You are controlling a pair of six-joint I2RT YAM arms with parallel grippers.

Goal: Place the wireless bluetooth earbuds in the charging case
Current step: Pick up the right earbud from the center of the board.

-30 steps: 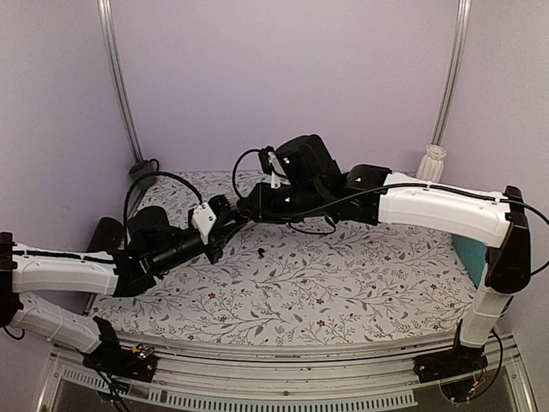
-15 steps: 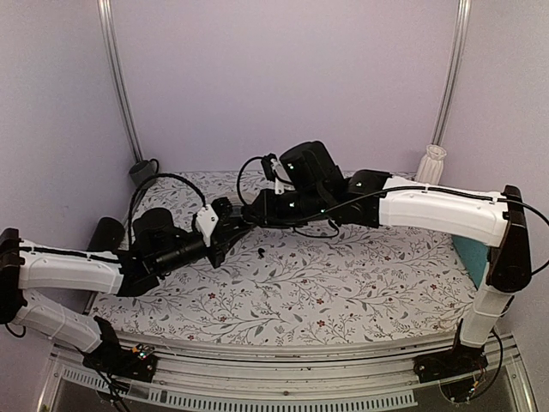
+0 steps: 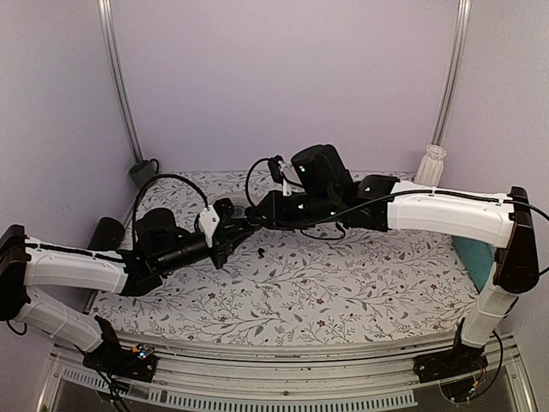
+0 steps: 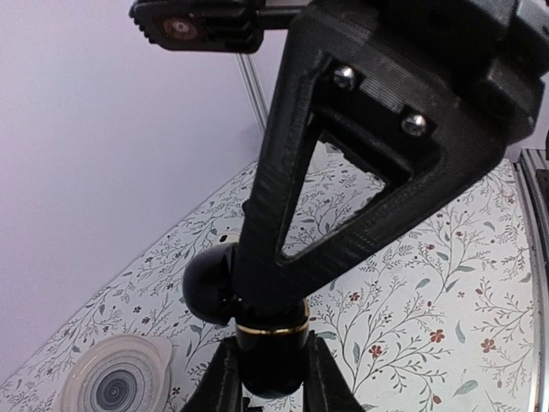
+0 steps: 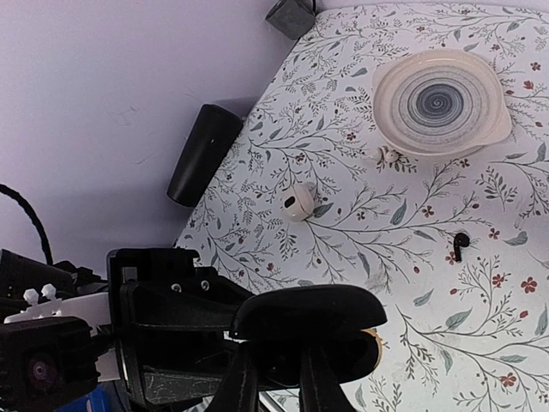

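Clearly from right wrist: loose earbud (image 5: 461, 245)

charging case (image 4: 270, 356): off the table (image 3: 343, 292), between the left gripper (image 4: 271, 390) fingers; right gripper (image 5: 279, 378) tips meet it from the opposite side
earbud (image 5: 460, 245): on table, just nearside of both grippers
second case (image 5: 296, 202): on table, between cylinder (image 5: 203, 153) and bowl (image 5: 439, 101)

Soft, even light with a lilac cast fills the booth; where it comes from I cannot tell. The walls (image 3: 283, 77) look flat, and shadows on the flowered tablecloth (image 3: 343, 283) are faint. Seen from overhead, the corner rails (image 3: 120, 86) bow slightly. At the left wrist, screw heads (image 4: 345, 77) and the charging case (image 4: 271, 365) glint. At the right wrist the nearest dark parts blur, while the cloth beyond is crisp.
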